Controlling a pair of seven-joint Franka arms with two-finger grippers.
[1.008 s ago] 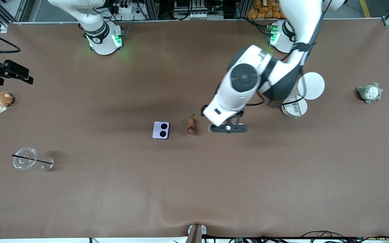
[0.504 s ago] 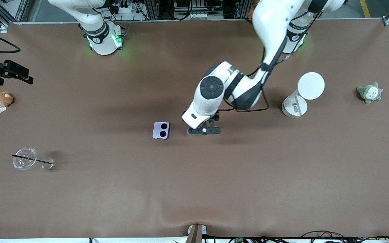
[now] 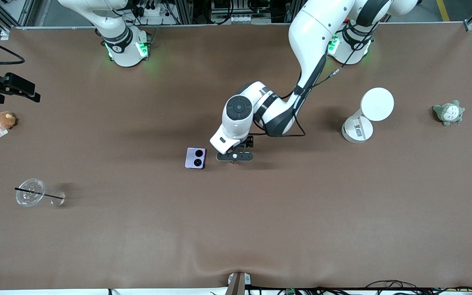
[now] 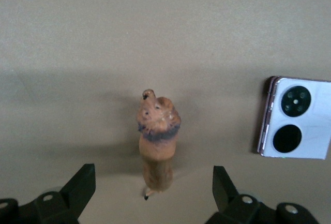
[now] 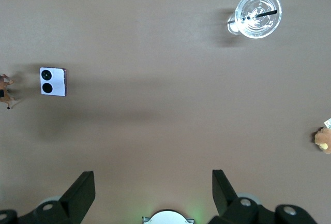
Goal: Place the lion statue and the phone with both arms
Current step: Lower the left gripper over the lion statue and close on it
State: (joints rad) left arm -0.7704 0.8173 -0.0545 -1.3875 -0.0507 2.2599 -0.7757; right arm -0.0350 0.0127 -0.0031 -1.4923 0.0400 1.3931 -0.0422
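Note:
The lion statue [image 4: 158,141], a small reddish-brown figurine, lies on the brown table. My left gripper [image 4: 152,182] hangs open right over it, one finger on each side and neither touching. In the front view the left gripper [image 3: 234,157] covers the statue. The lavender phone [image 3: 195,158] lies folded beside it, toward the right arm's end; it also shows in the left wrist view as the phone [image 4: 295,124]. My right gripper [image 5: 153,182] is open and empty, high over the table near its own base, and it waits. From there the phone [image 5: 53,81] and the lion statue [image 5: 6,92] show far off.
A white upright object with a round disc [image 3: 363,119] on top and a grey-green plush [image 3: 448,112] lie toward the left arm's end. A clear cup with a black straw [image 3: 31,196] and a brown plush [image 3: 5,119] lie toward the right arm's end.
My left arm has swung toward the right arm's end, carrying its open gripper from beside the lion statue to right over it. The statue and phone have not moved.

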